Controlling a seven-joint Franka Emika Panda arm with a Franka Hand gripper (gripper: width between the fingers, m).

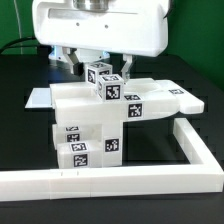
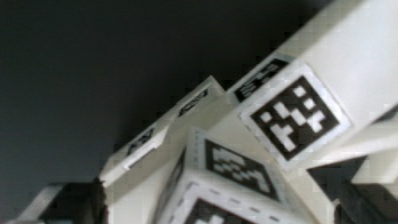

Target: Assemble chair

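The white border rail (image 1: 120, 178) lies nearest, along the front and the exterior view's right; just behind it stands the chair (image 1: 100, 115), a chunky white stack with tags, on the black table (image 1: 20, 120); the gripper (image 1: 101, 62) hangs above its small top cubes, fingers spread, pinching nothing; the arm hides the far side; behind is a green wall (image 1: 195, 40).

Lab: tagged parts (image 1: 112, 92), robot arm (image 1: 100, 25)
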